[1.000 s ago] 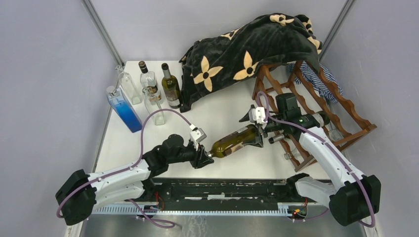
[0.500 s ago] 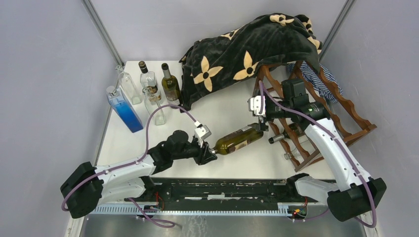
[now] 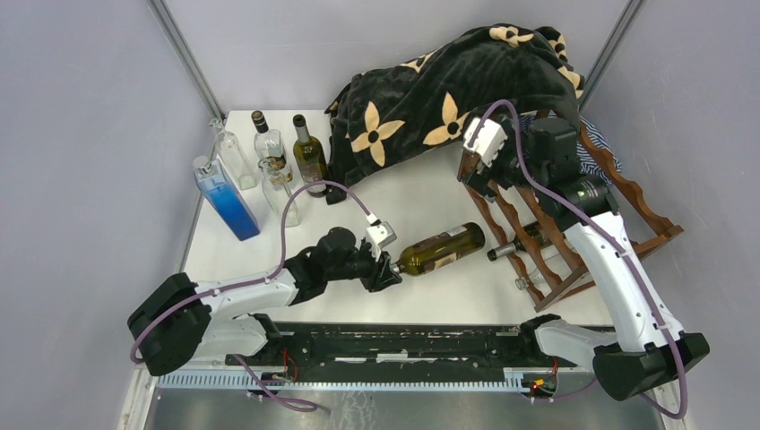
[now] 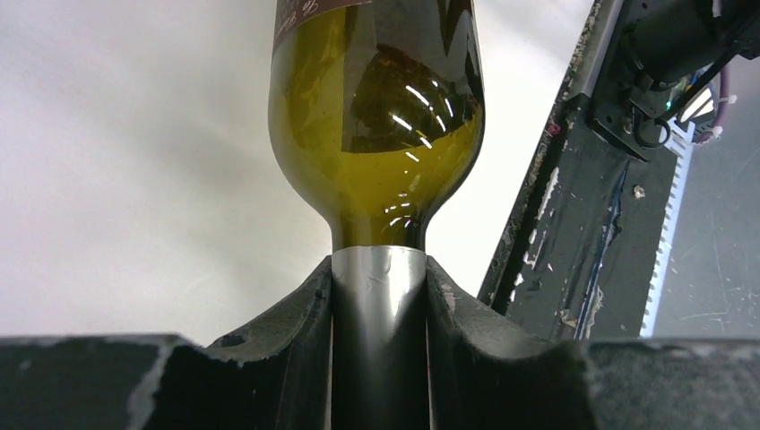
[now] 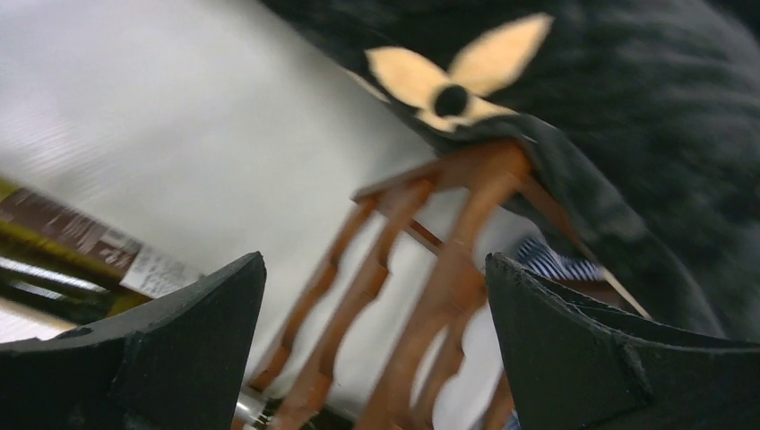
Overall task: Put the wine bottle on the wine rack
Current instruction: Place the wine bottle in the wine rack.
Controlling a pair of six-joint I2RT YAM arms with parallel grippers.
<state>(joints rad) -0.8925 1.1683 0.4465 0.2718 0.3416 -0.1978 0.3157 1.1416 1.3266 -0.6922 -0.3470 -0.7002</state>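
The wine bottle (image 3: 439,248) is olive-green glass with a dark label and lies almost level, its base pointing right toward the wine rack (image 3: 618,210). My left gripper (image 3: 384,269) is shut on its foil-covered neck. In the left wrist view both fingers (image 4: 296,313) press against the neck below the bottle's shoulder (image 4: 376,116). My right gripper (image 3: 473,170) hangs open by the rack's upper left corner, apart from the bottle. Its wrist view shows the rack's scalloped rails (image 5: 448,269) between the wide-open right gripper (image 5: 374,262), blurred.
A black blanket with cream flowers (image 3: 448,90) drapes over the rack's back, a striped cloth (image 3: 587,148) beside it. Two bottles lie in the rack, one dark (image 3: 515,246) and one clear (image 3: 527,282). A blue bottle (image 3: 224,197), clear bottles and a green one (image 3: 310,157) stand back left.
My right gripper has risen from the bottle's base to the rack's top left corner, still open. My left gripper has carried the bottle a little to the right.
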